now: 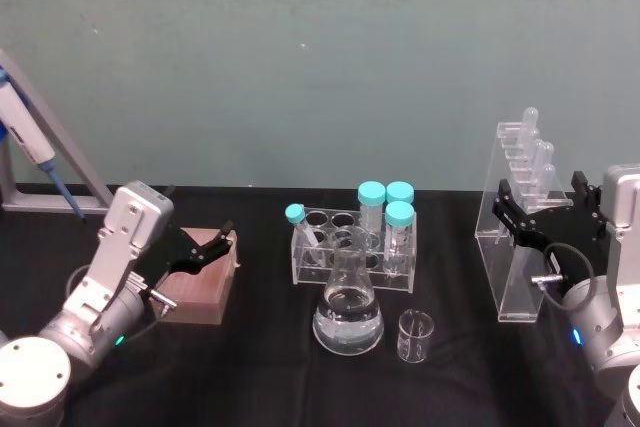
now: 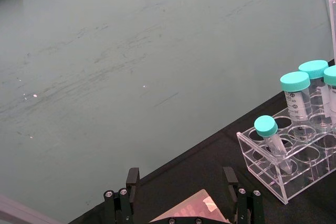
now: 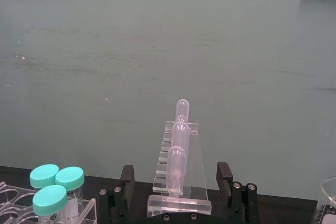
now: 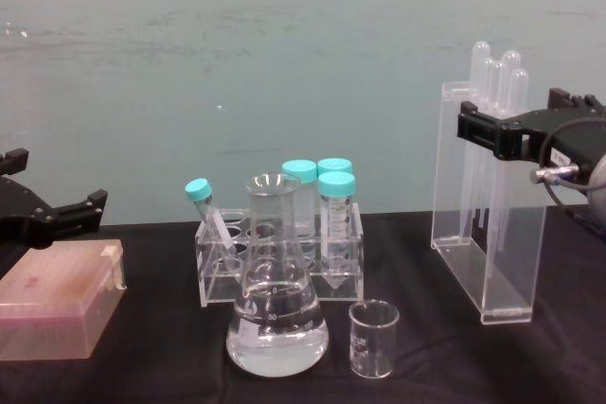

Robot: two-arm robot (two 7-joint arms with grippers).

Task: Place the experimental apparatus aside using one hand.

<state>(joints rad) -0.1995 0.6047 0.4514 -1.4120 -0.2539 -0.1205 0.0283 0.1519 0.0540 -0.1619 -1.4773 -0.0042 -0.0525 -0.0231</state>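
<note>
1. The right gripper hangs well to the right of the tube rack. Its fingers are spread to either side of the upper part of the acrylic pipette stand.
2. The right wrist view shows a gap between each finger and the acrylic, so we read the stand as straddled but not yet grasped.
3. The stand is upright on the black worktop, with its pipettes bulbs-up. We judge the gripper spans the narrow width because that is the only span its fingers can close on.
4. The grip is high on a tall piece, so we expect the base may swing or tip on lifting.
5. The conical flask of clear liquid sits just in front of the rack. The small beaker is front-right of the rack, just beside the flask. Neither gripper is touching them.
6. The left gripper is left of the rack, released and empty above a pinkish box. We take it as parked, since the task calls for one hand.
7. In our judgement the task is barely begun, and closing on the stand comes next.
</note>
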